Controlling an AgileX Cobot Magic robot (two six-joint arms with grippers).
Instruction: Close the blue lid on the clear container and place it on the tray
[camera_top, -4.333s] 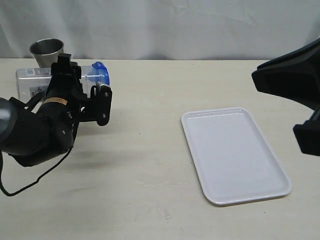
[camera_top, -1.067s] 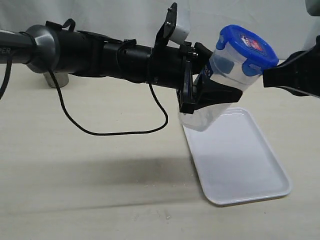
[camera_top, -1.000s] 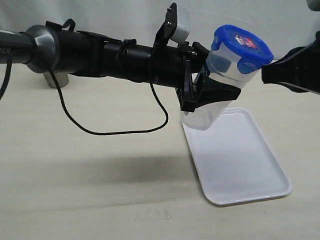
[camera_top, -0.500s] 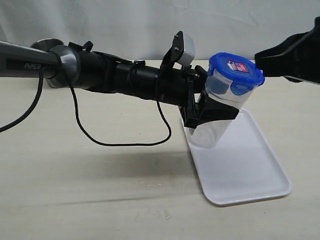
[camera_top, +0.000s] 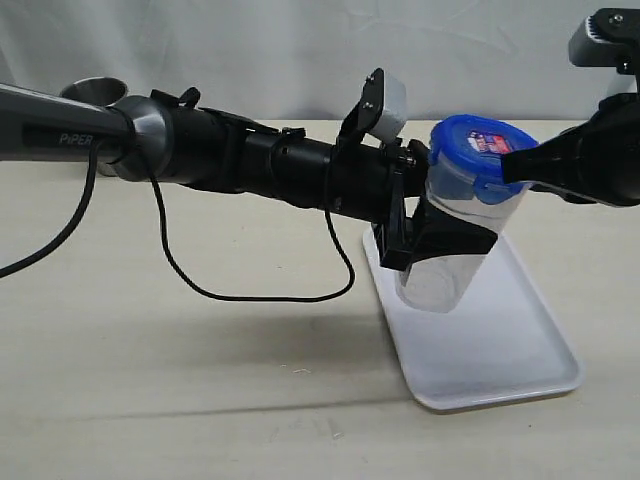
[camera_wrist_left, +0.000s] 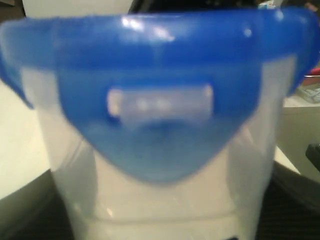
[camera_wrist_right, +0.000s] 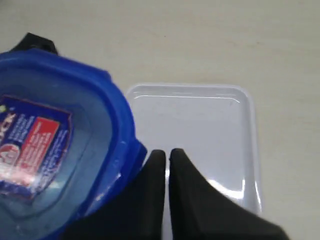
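Looks light, stiff and slippery, so best gripped round the plain wall below the blue lid (camera_top: 478, 148); clamped just there in the left claw (camera_top: 440, 235), with the clear container (camera_top: 447, 282) tilted low over the tray (camera_top: 520, 350). Just beside the lid's rim, pinched shut on nothing: the right claw (camera_wrist_right: 165, 156). Only from the left wrist, one flap (camera_wrist_left: 160, 107) seen folded down; only from the right, bare tray past the rim.
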